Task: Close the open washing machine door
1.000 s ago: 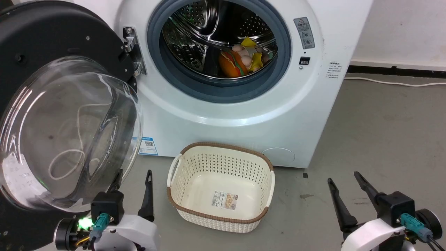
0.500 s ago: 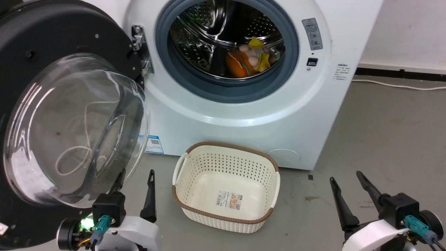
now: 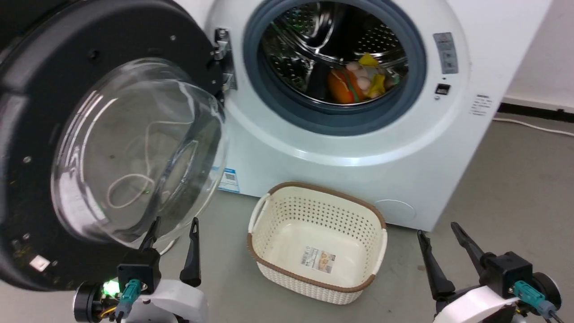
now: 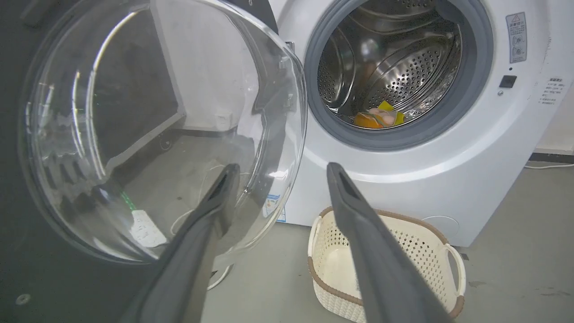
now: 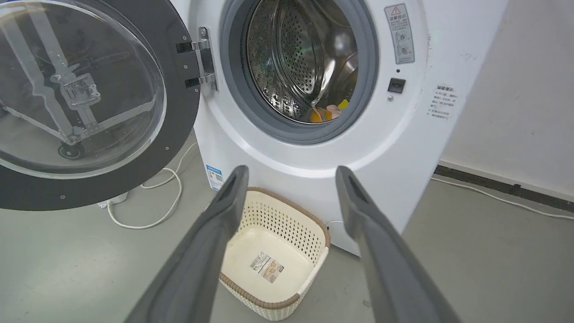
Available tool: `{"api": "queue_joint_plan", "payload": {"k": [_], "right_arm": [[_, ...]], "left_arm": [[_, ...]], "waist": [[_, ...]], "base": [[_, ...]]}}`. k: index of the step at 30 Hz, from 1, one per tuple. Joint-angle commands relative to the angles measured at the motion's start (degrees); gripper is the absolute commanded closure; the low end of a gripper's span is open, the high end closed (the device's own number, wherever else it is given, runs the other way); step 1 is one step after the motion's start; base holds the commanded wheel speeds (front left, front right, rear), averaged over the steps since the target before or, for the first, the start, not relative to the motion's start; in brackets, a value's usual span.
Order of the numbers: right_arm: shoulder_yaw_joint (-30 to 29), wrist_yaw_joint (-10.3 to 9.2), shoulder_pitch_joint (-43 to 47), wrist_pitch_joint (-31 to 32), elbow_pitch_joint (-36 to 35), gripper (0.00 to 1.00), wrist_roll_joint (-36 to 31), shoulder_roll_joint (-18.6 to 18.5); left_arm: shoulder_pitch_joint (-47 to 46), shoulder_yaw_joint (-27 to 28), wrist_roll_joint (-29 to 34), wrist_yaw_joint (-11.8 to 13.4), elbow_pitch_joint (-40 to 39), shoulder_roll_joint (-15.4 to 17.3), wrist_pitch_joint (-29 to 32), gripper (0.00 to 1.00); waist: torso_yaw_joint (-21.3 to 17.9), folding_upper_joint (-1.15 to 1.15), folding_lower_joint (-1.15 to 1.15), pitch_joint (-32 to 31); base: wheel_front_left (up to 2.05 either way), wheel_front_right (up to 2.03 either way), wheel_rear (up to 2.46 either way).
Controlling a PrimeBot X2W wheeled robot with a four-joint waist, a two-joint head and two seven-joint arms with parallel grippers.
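Observation:
The washing machine door (image 3: 27, 112) stands swung wide open on the left, black rim around a bulging clear glass bowl, hung on a metal hinge (image 3: 223, 58). My left gripper (image 3: 175, 220) is open just below the bowl's lower edge. In the left wrist view the door (image 4: 134, 112) looms close, and the left gripper (image 4: 283, 167) has one finger in front of the glass; contact is unclear. My right gripper (image 3: 437, 229) is open and empty over the floor at the lower right. The right wrist view has the door (image 5: 179, 89) far to the left of the right gripper (image 5: 292, 169).
The white washing machine (image 3: 358, 148) has soft toys (image 3: 358, 83) lying in its steel drum. A cream basket (image 3: 314, 187) stands empty on the floor before it, between my grippers. A white cable (image 5: 166, 211) lies under the door. A wall rises at the right.
The head camera has turned left, so machine, door and basket sit further right in the picture. Both grippers stay open; the door has not visibly swung.

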Motion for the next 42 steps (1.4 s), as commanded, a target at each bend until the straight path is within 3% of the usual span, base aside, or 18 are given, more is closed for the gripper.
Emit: {"api": "queue_joint_plan", "payload": {"k": [1, 42], "right_arm": [[0.59, 0.01, 0.66, -0.64, 0.39, 0.00, 0.47, 0.08], [9.51, 0.03, -3.62, -5.54, 6.28, 0.00, 2.82, -0.22]], "left_arm": [[0.52, 0.10, -0.53, -0.11, 0.01, 0.09, -0.67, 0.00], [3.65, 1.84, -2.87, 2.73, -4.76, -0.02, -5.58, 0.00]], "waist": [[1.00, 0.00, 0.00, 0.05], [11.67, 0.00, 0.00, 1.56]], "base": [[0.00, 0.00, 0.00], [-0.03, -0.03, -0.03]]}}
